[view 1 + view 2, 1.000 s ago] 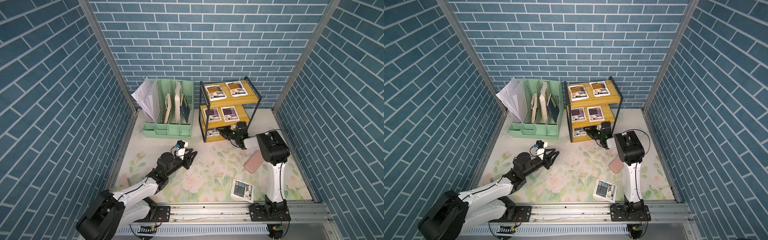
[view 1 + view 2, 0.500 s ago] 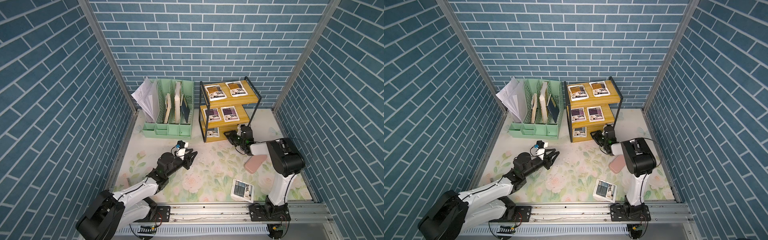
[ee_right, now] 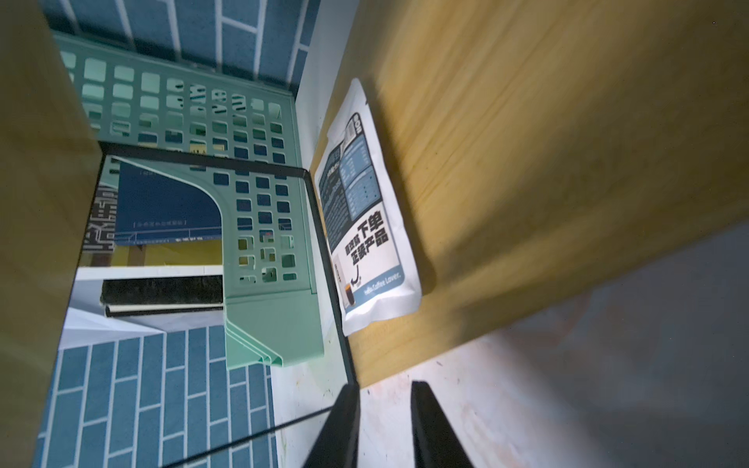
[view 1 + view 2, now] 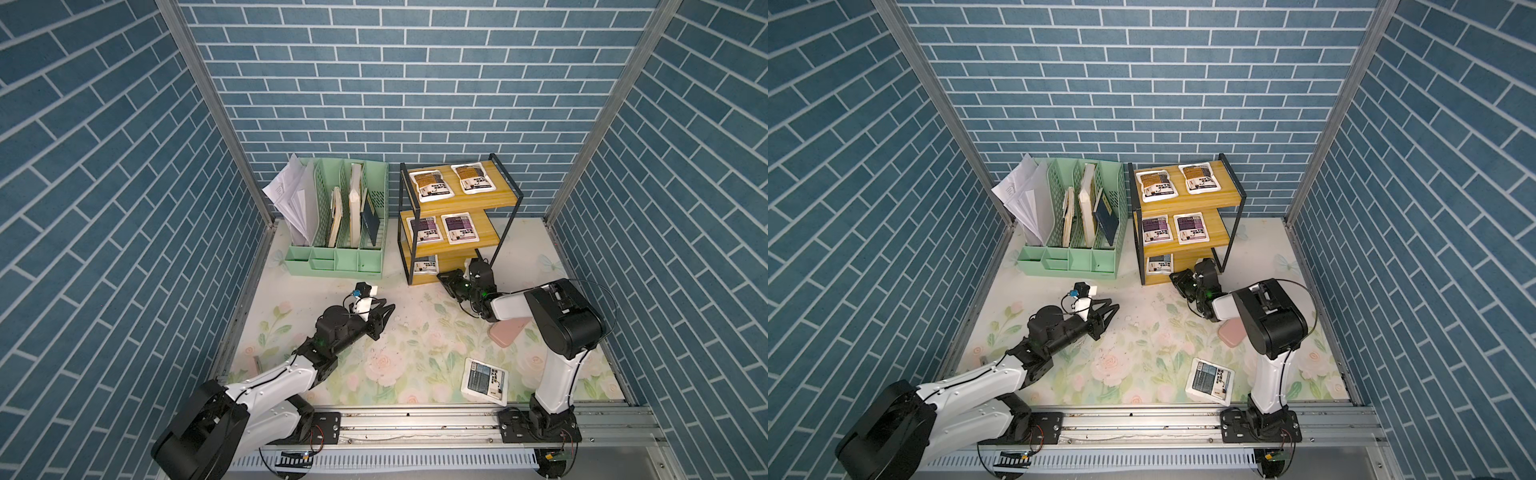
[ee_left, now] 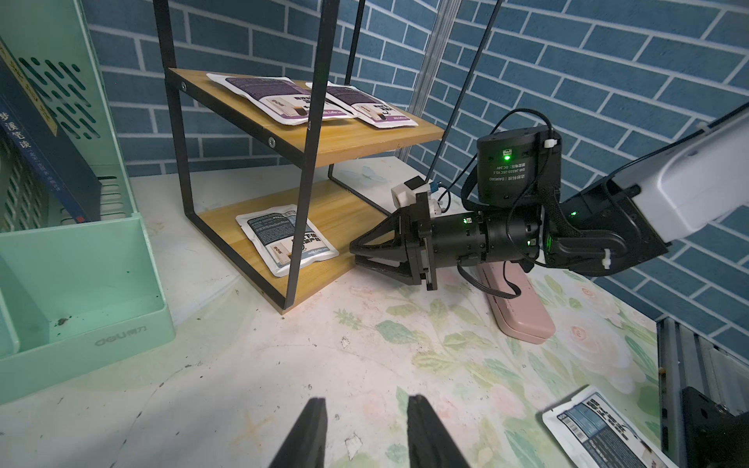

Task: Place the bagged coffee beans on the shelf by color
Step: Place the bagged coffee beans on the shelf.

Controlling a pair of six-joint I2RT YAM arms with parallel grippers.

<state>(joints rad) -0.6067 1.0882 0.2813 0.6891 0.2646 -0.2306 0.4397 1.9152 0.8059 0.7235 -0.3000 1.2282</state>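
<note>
In both top views the shelf (image 4: pixel 503 193) carried two orange-brown coffee pouches (image 4: pixel 430 185) on its top tier, two purple coffee pouches (image 4: pixel 458 227) on its middle tier and one grey-blue coffee pouch (image 4: pixel 426 264) on its bottom tier. A second grey-blue pouch (image 4: pixel 486 381) lay flat on the table (image 4: pixel 415 328), well out in front of the shelf. A pink case (image 4: pixel 509 334) lay between it and the shelf. The right end effector (image 4: pixel 442 279) sat just before the shelf's bottom board. The left end effector (image 4: pixel 388 304) hung farther from the shelf.

In the left wrist view, the left end effector (image 5: pixel 367 401) had its fingers apart over bare table, with nothing between them. The right end effector (image 5: pixel 353 253) pointed at the bottom board's front edge, beside the shelved grey-blue coffee pouch (image 5: pixel 283 239) and clear of it.

In the right wrist view, the right end effector (image 3: pixel 384 387) showed a narrow gap between its fingers and held nothing. The grey-blue coffee pouch (image 3: pixel 364 219) lay flat on the bottom board, against the shelf's frame.
</note>
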